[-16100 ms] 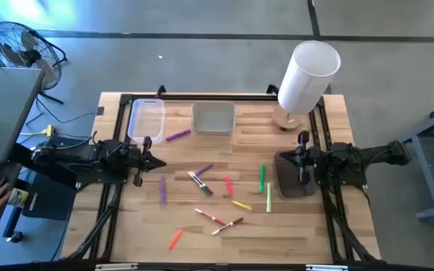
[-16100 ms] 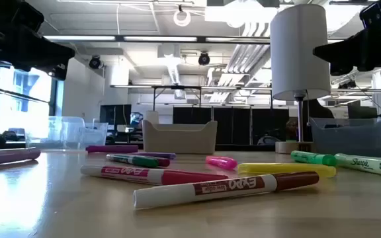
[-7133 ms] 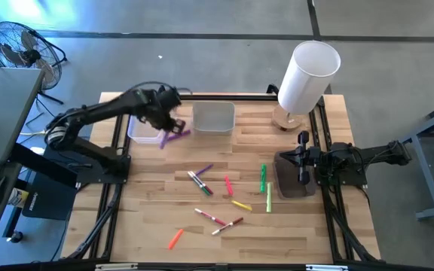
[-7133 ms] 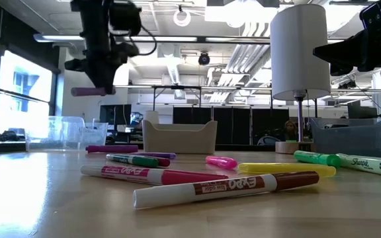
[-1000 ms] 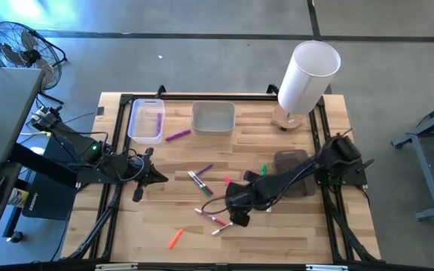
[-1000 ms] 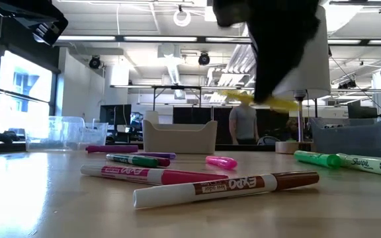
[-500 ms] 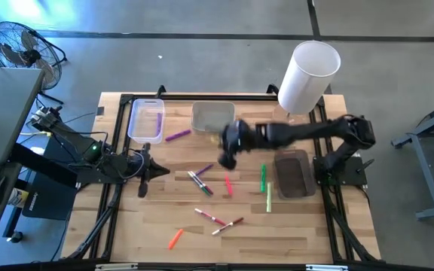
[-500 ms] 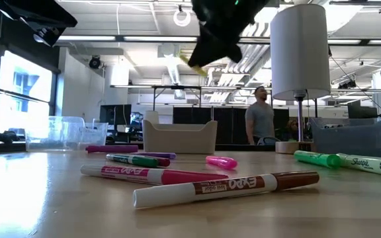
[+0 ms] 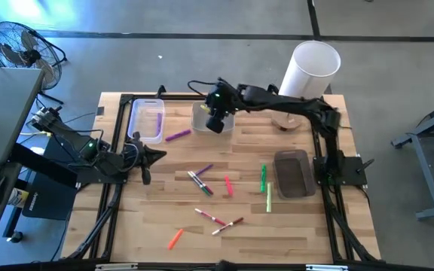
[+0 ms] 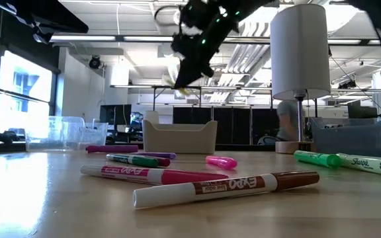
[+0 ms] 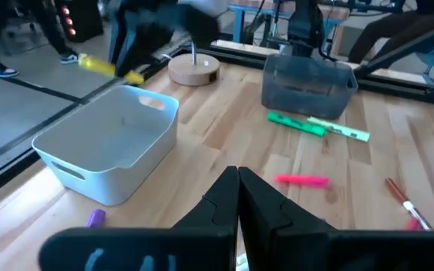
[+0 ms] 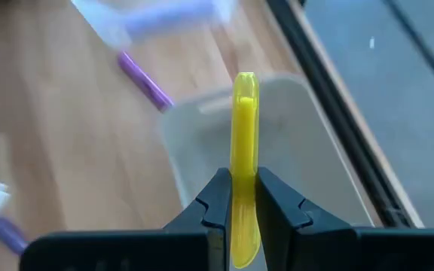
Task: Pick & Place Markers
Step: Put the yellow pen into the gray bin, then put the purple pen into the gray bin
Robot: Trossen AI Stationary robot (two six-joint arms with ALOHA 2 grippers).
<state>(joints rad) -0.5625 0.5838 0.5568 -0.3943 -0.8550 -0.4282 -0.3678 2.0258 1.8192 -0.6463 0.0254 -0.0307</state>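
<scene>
Two printed names read clearly in the low view: "EXPO" on the brown-capped white marker (image 10: 227,186) lying nearest on the wooden surface (image 9: 292,226), and "Sharpie" on the pale green marker (image 10: 370,164) at far right. The right hand (image 9: 215,123) clamps a yellow marker (image 12: 245,135) above the white open bin (image 9: 200,114) at the far edge. The left hand (image 9: 145,160), pressed closed and empty, hangs at the left side.
</scene>
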